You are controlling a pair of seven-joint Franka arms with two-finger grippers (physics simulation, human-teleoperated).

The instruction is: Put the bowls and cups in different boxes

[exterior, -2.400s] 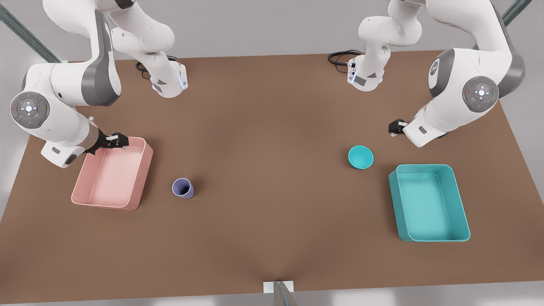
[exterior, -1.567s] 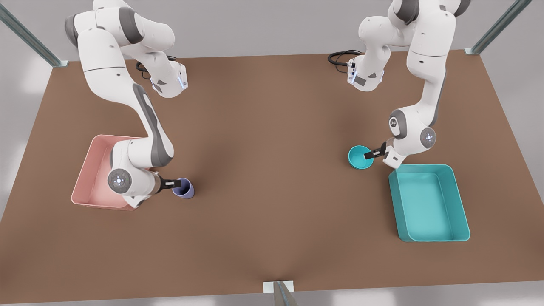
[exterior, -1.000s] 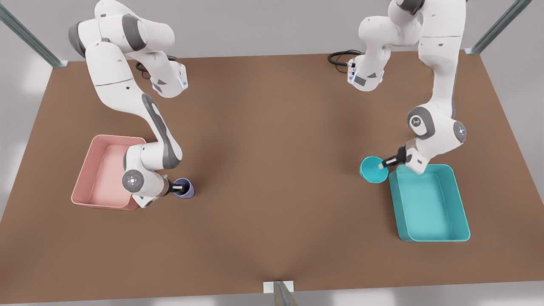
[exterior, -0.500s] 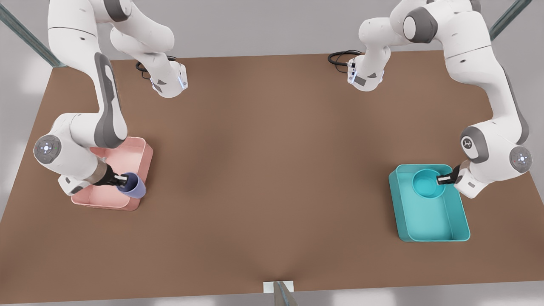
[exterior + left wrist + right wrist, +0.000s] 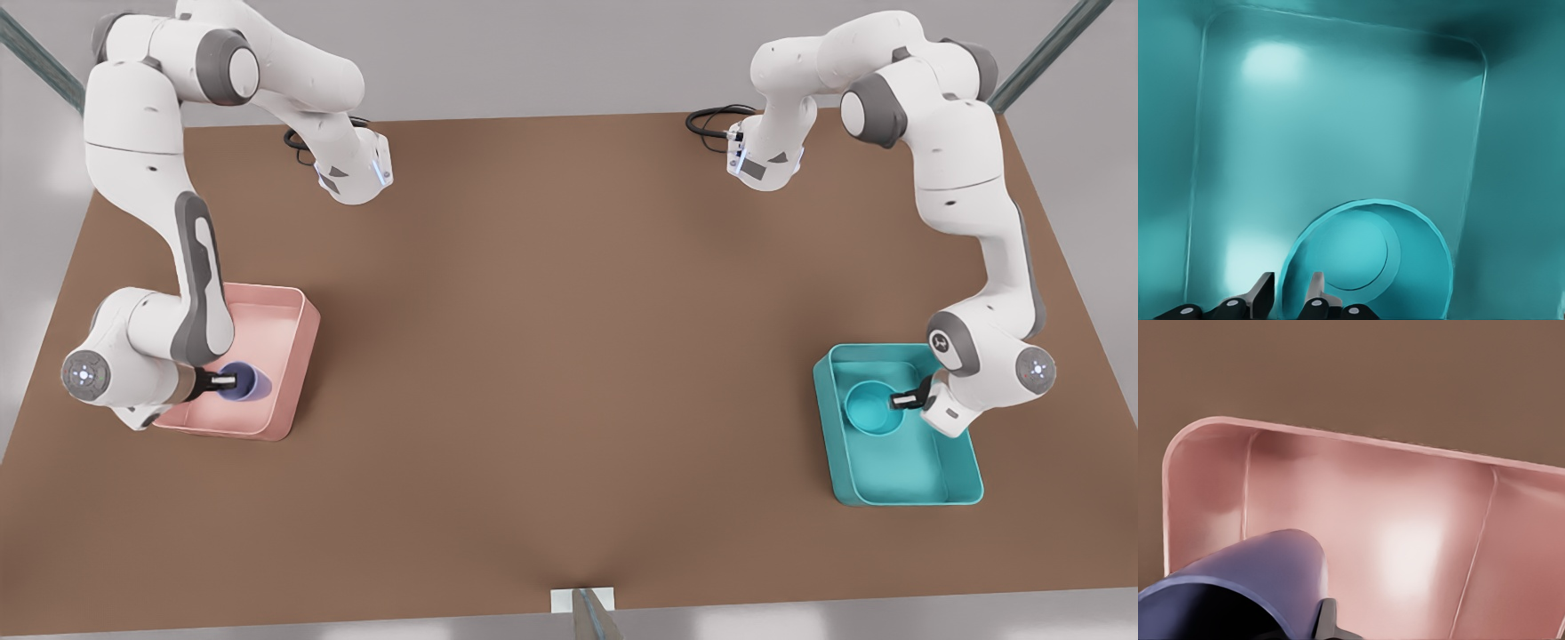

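soft even light, faint shadows

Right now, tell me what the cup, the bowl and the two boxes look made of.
All look like smooth moulded plastic, though a render leaves that open. The lavender cup is matte, evenly coloured. The teal bowl has a thin rim and soft sheen. The pink box and teal box show rounded corners and glossy highlights.

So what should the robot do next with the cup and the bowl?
Probably let go. The left end effector holds the teal bowl by its rim low inside the teal box, and the right end effector holds the purple cup inside the pink box.
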